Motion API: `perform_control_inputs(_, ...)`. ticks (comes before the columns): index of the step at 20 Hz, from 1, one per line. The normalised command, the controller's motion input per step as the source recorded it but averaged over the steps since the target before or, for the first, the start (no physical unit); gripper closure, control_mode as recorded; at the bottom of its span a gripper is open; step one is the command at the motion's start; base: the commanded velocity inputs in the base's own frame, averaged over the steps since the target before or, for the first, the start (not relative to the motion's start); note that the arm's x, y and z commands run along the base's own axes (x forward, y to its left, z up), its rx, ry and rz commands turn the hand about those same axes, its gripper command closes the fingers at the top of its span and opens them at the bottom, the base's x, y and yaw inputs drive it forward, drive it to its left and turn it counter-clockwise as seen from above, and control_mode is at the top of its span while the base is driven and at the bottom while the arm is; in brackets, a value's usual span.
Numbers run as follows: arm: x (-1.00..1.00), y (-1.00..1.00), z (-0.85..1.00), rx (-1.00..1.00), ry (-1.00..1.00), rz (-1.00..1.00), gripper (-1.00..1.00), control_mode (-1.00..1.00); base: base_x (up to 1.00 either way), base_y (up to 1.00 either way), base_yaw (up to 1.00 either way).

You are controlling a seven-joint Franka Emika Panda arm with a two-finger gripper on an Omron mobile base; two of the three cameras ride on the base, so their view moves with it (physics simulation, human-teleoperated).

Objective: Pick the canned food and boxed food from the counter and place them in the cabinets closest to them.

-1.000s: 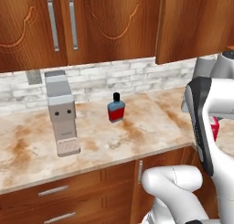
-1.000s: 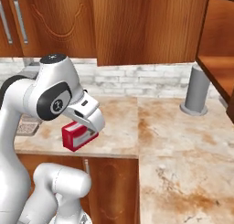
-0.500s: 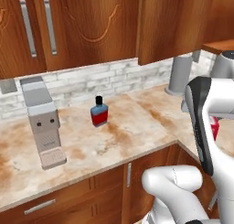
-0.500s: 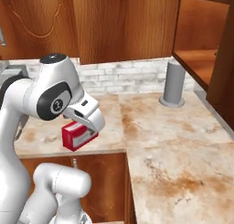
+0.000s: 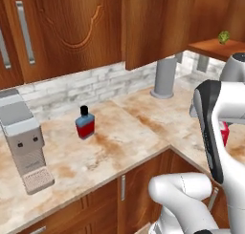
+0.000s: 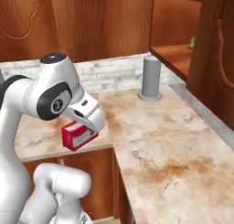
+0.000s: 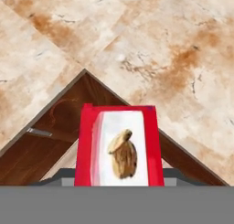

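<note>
Carrying boxed food (image 6: pixel 78 135) pinched in gripper (image 6: pixel 84 131); base swung right since earlier, open cabinets (image 6: pixel 183 49) now nearer; placement pending, canned food unaccounted

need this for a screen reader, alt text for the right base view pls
A white robot arm's gripper holds a red boxed food above the edge of the beige marble counter. A grey cylinder stands by the brick backsplash, under an open wooden cabinet.
</note>
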Motion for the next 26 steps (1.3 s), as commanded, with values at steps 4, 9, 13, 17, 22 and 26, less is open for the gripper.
perform_control_inputs(4, 0.0, 0.0, 0.0, 0.0, 0.0, 0.0, 1.0, 1.0, 0.0, 0.0, -0.32)
perform_control_inputs(9, 0.0, 0.0, 0.0, 0.0, 0.0, 0.0, 1.0, 1.0, 0.0, 0.0, -0.32)
perform_control_inputs(13, 0.0, 0.0, 0.0, 0.0, 0.0, 0.0, 1.0, 1.0, 0.0, -0.01, -0.31)
perform_control_inputs(17, 0.0, 0.0, 0.0, 0.0, 0.0, 0.0, 1.0, 1.0, 0.0, -0.05, -0.29)
perform_control_inputs(22, 0.0, 0.0, 0.0, 0.0, 0.0, 0.0, 1.0, 1.0, 0.0, -0.02, -0.29)
perform_control_inputs(26, 0.0, 0.0, 0.0, 0.0, 0.0, 0.0, 1.0, 1.0, -0.03, -0.02, -0.27)
